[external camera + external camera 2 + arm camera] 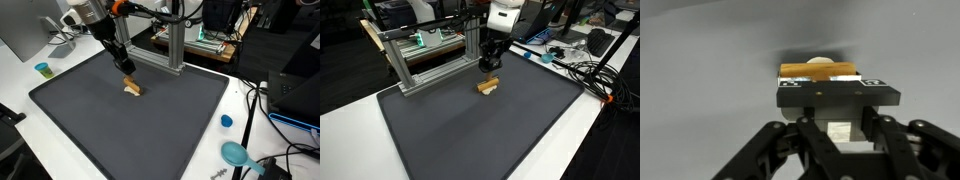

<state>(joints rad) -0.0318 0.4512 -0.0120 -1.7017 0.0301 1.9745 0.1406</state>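
Observation:
In both exterior views my gripper (pixel 126 70) (pixel 488 68) holds a tan wooden roller by its handle, on a pale piece on the dark grey mat (pixel 110 125) (pixel 470 130). In the wrist view the fingers (pixel 876 130) are half open on the roller's handle held between the pads. Beyond the gripper's body the tan wooden roller is held crosswise, with a rounded pale piece (pixel 821 60) behind it.
An aluminium frame (pixel 172 45) (pixel 425 55) stands at the mat's far edge, close behind the gripper. On the white table lie a small blue cup (pixel 42 69), a blue lid (pixel 226 121) and a teal object (pixel 236 153). Cables (pixel 585 70) run along one side.

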